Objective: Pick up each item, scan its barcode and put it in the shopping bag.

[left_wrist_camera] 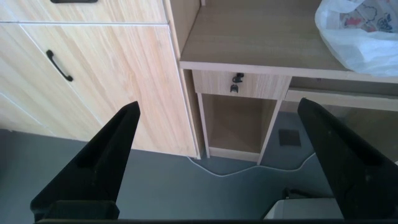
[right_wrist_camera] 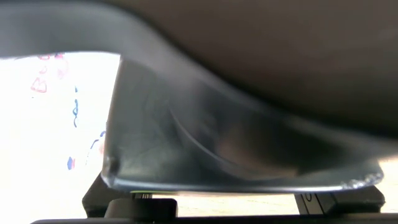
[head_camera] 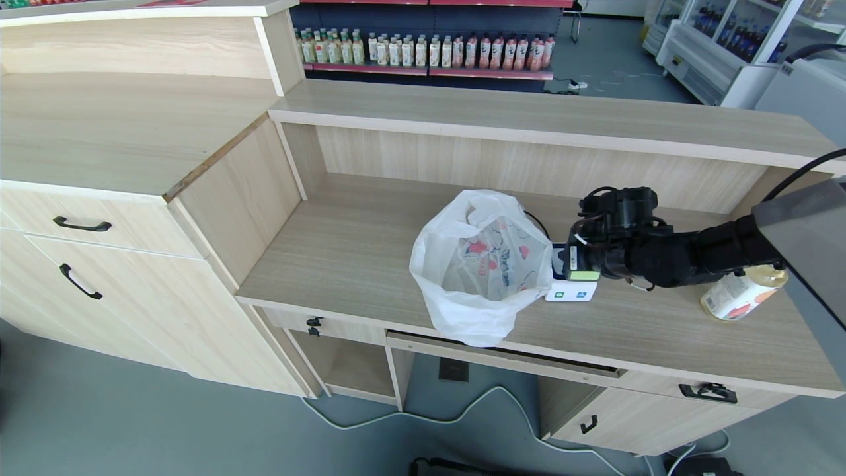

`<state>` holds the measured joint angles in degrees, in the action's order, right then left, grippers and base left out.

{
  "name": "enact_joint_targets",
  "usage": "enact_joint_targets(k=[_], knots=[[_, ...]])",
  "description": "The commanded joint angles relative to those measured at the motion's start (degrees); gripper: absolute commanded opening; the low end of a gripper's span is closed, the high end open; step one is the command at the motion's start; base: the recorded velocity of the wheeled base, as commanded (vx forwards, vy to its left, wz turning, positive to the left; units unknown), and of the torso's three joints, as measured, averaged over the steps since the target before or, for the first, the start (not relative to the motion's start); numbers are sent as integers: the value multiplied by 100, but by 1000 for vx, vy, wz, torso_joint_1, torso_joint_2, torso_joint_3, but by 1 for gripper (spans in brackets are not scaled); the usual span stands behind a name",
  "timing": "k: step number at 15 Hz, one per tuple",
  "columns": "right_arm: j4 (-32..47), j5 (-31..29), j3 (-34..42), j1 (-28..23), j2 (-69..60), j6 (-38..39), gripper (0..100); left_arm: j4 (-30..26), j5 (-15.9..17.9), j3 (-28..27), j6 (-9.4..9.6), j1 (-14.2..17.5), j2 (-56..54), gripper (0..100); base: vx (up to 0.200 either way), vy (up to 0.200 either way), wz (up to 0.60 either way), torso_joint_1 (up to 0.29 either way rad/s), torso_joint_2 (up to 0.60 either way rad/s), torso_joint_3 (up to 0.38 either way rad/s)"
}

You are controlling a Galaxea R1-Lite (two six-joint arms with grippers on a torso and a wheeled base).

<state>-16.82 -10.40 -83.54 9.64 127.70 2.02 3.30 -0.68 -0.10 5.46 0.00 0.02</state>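
A white plastic shopping bag (head_camera: 479, 264) stands open on the lower wooden counter (head_camera: 357, 251); its side also shows in the left wrist view (left_wrist_camera: 364, 37) and the right wrist view (right_wrist_camera: 50, 124). My right gripper (head_camera: 563, 261) is just to the right of the bag's rim, shut on a dark glossy packet (right_wrist_camera: 217, 137) that hides its fingers. Below it lies a small white scanner pad (head_camera: 570, 291) with green and blue marks. A pale bottle (head_camera: 743, 294) stands upright at the counter's right end. My left gripper (left_wrist_camera: 217, 107) hangs open over the floor, in front of the cabinet, holding nothing.
A raised ledge (head_camera: 529, 119) runs behind the counter, and a taller cabinet (head_camera: 132, 132) with drawer handles (head_camera: 82, 226) walls it in on the left. A small open compartment (left_wrist_camera: 236, 124) sits under the counter. A cable (head_camera: 462, 406) trails on the floor. The counter left of the bag is bare.
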Motion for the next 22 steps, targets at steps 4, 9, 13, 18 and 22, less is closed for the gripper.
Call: enact_joint_targets(k=[4,9,13,18,22], knots=[[-5,3,-127,64,150,0,0,4,-2,1,-1,0,-2,100,0,0,0,0,0,0],[4,3,-391,108,256,0,0,4,-2,1,-1,0,-2,100,0,0,0,0,0,0],[-5,3,-461,117,159,0,0,4,-2,1,-1,0,-2,100,0,0,0,0,0,0],[-506,12,1613,-261,-2188,-334,0,4,-2,1,-1,0,-2,100,0,0,0,0,0,0],[-1939,284,4320,-1105,-4148,-932,0,4,-2,1,-1,0,-2,100,0,0,0,0,0,0]])
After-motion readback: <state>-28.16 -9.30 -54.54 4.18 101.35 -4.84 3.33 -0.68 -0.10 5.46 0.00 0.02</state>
